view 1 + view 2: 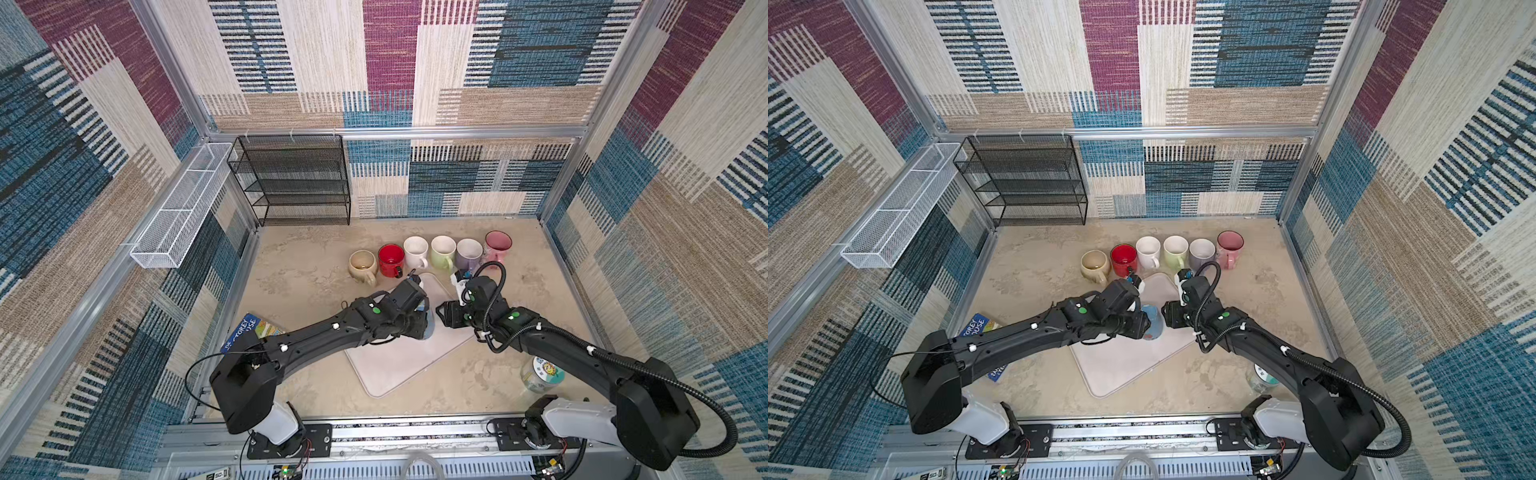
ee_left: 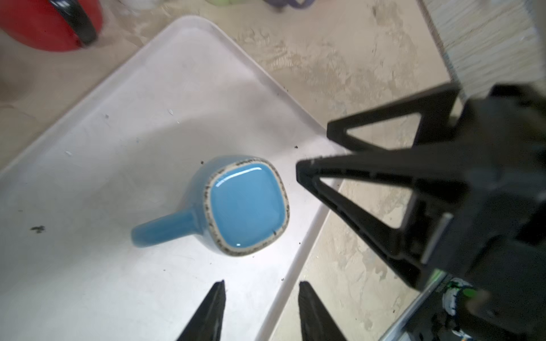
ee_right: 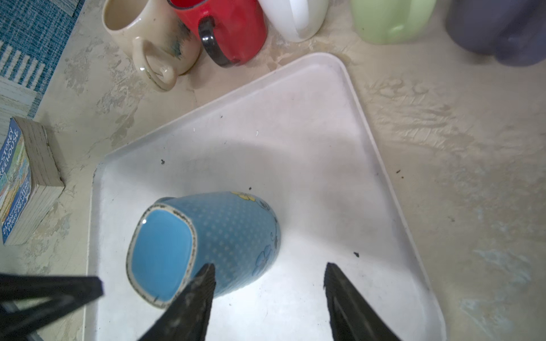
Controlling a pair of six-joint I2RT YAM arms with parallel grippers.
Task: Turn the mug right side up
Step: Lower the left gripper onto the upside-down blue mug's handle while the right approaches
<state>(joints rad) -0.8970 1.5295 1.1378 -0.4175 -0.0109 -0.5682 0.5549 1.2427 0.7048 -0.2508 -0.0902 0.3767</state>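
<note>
Blue square-based ceramic mug (image 2: 245, 206) sits rim-down near one edge of the white plastic tray (image 2: 118, 177), glazed base up, so not yet flipped. Its handle (image 2: 159, 233) sticks out over the tray, on the side away from the right gripper (image 2: 313, 149).

Right gripper comes in low and sideways, jaws part open, nothing in them. Its nearer fingertip is just beside the mug wall, with a small gap visible in the left wrist view. My read: a side approach to clamp the body so a wrist roll can turn it over. The handle on the far side leaves that wall free.

Left gripper (image 2: 261, 285) hangs over the tray edge just beside the mug, jaws partly apart, empty, no contact. Probably on standby to steady it.

Row of six upright mugs (image 1: 415, 251) behind the tray: likely the reference pose.

Hard to see:
- Mug rim and inside: face down, hidden.
- Both top views: the left arm covers most of the mug; only a sliver of the mug (image 1: 1152, 324) shows.
- Right wrist view: the handle is hidden behind the body. One finger (image 3: 201, 289) overlaps the mug, and contact can't be told from there.
- Paperback book (image 3: 17, 183) sits partly under the left arm in the top views; glass jar (image 1: 540, 374) is partly behind the right arm.
</note>
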